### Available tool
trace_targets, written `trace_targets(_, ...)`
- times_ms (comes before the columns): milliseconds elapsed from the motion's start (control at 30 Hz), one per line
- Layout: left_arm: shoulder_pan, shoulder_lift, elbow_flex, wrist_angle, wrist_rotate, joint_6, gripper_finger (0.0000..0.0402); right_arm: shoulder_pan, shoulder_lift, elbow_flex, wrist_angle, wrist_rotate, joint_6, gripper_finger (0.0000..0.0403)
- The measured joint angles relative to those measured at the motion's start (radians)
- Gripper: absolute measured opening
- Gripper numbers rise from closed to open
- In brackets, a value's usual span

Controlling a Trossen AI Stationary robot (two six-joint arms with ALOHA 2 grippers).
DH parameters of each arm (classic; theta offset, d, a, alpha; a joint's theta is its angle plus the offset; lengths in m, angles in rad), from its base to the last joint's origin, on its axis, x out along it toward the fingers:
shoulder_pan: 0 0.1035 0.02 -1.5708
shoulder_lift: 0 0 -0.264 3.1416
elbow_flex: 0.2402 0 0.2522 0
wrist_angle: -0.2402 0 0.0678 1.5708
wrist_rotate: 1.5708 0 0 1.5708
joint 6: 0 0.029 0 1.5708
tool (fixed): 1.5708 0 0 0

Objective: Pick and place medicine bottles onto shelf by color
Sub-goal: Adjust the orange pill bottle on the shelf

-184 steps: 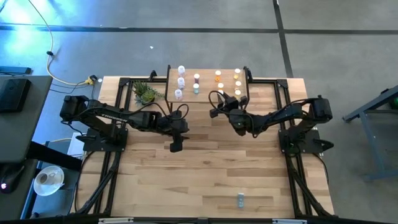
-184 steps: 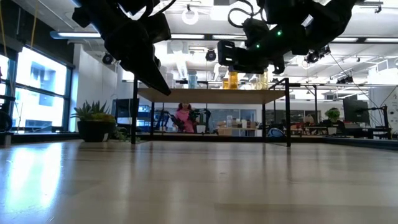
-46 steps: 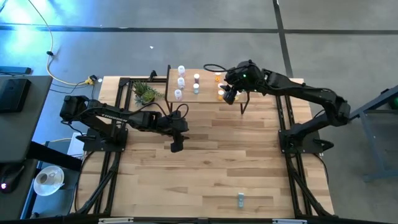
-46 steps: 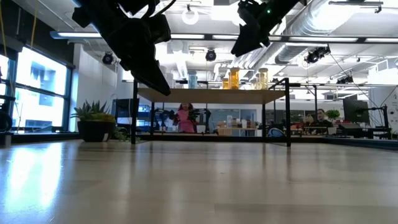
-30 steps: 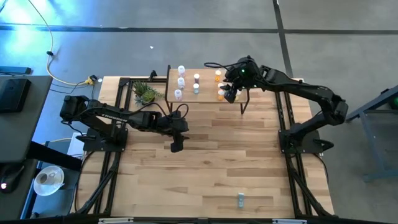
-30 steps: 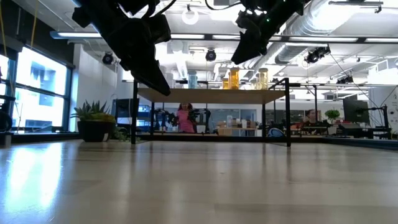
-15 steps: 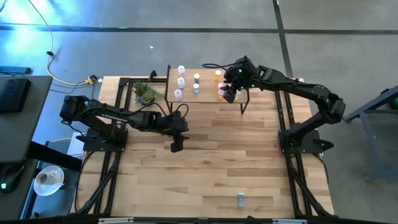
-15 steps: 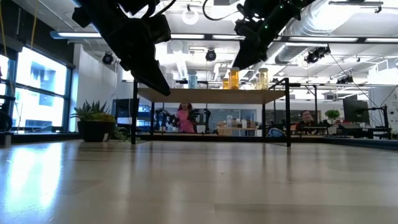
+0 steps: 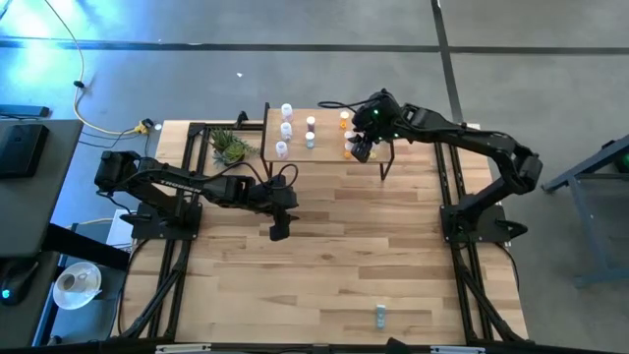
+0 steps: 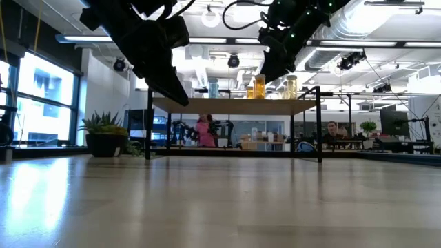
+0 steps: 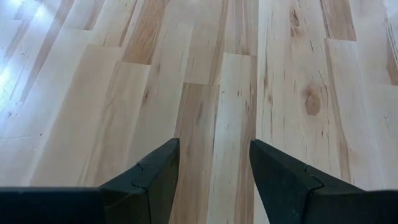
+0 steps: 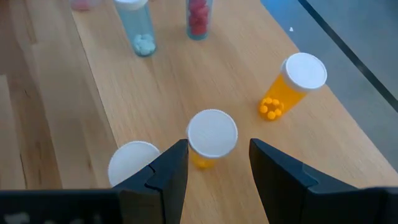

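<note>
Hovering now over the low light-wood shelf [image 9: 324, 130], right hand [image 12: 213, 163] having crept forward, fingers apart and empty above a white-capped orange medicine bottle [image 12: 211, 138]; left hand [image 11: 213, 163] idling apart above the table.

Right end effector [image 9: 360, 149] covering shelf [image 9: 326, 155] bottles (high view), tabletop bottle [image 9: 379, 315] colour too small to tell

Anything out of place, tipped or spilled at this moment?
One bottle sits alone near the table's front edge, far from the shelf where the others stand upright. Nothing looks spilled or tipped. The right tool hangs open over a white-capped yellow bottle on the shelf; the left tool is open above bare table.
</note>
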Motion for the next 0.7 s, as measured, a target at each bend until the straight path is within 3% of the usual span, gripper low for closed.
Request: trace_targets(700, 0.0, 0.0, 0.0, -0.007, 0.0, 0.0, 0.0186, -0.003, 0.005, 0.0, 0.014, 0.053, -0.023, 0.0162)
